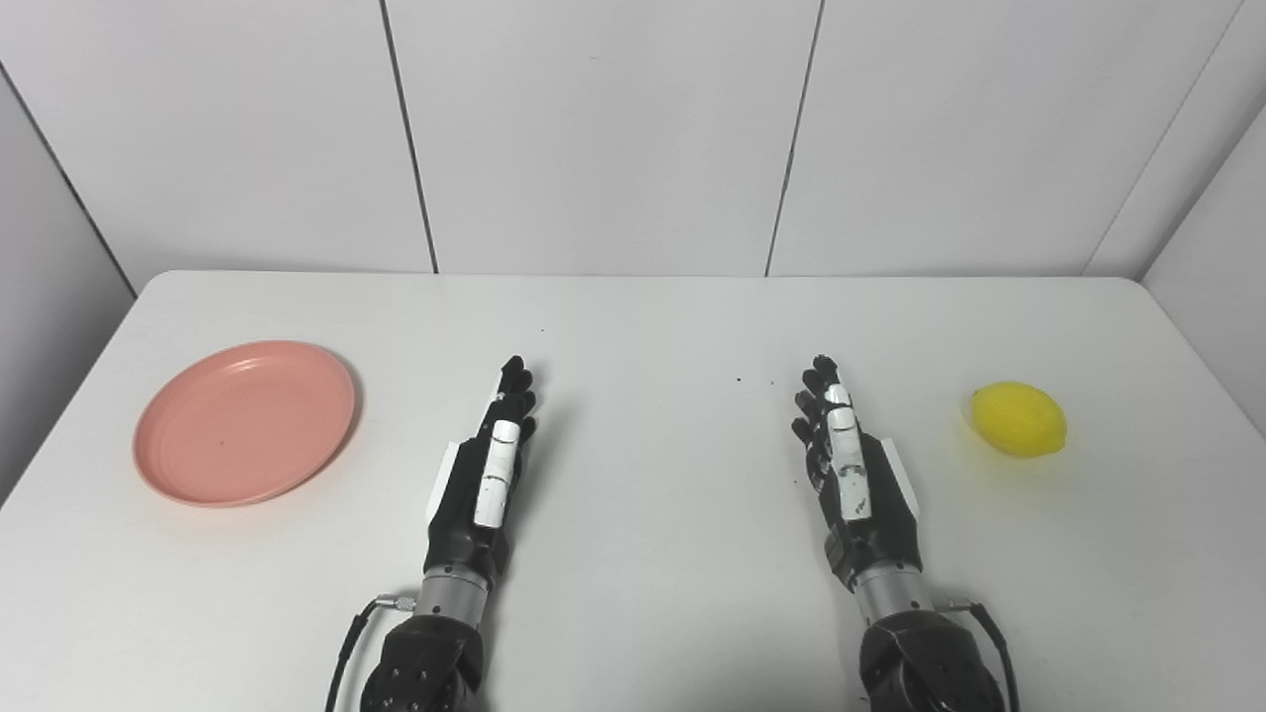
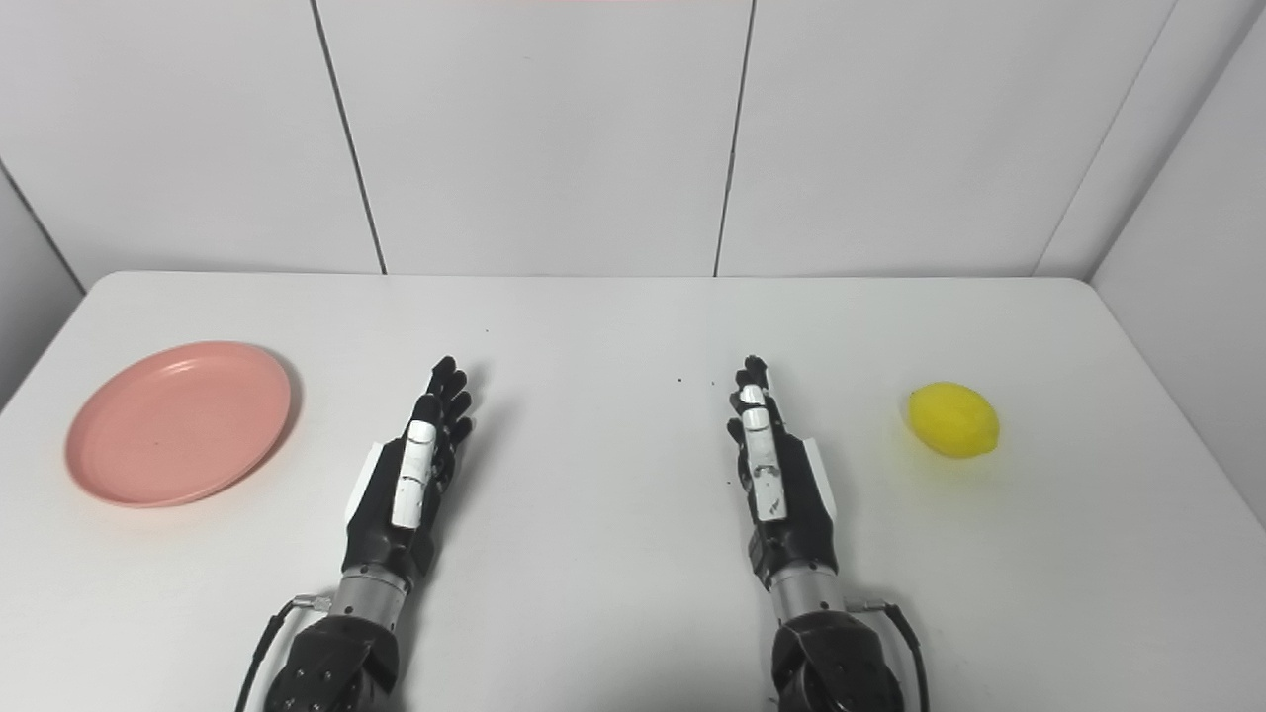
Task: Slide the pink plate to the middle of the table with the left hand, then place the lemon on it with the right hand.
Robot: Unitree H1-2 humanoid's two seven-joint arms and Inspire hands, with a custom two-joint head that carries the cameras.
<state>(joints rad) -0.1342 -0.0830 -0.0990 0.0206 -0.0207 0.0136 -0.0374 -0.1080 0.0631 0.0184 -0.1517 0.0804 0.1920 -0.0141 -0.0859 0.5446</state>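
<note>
Nearest the camera, both arms come in from the bottom edge and rest low over the white table point(image 1: 633, 593), each hand held edge-on with the fingers stretched straight forward and lying close alongside one another, holding nothing. The left hand point(image 1: 485, 470) sits left of the middle, the right hand point(image 1: 853, 465) right of it, and the bare stretch between them is about where the plate should end up. Whether the hands touch the table surface or hang just above it cannot be told from these views. A little farther out and well to the left lies the pink plate point(image 1: 245, 422), empty and flat on the table near its left edge; at a similar depth on the far right lies the lemon point(image 1: 1019, 418), well apart from the right hand. Nothing of the task looks begun, so the first step is the slide. To do it well, the left hand should probably swing out past the plate and set its fingers point(image 1: 512, 391) against the outer rim or lightly on the plate, then draw it inward evenly so it does not tip or spin, while the right hand waits.
</note>
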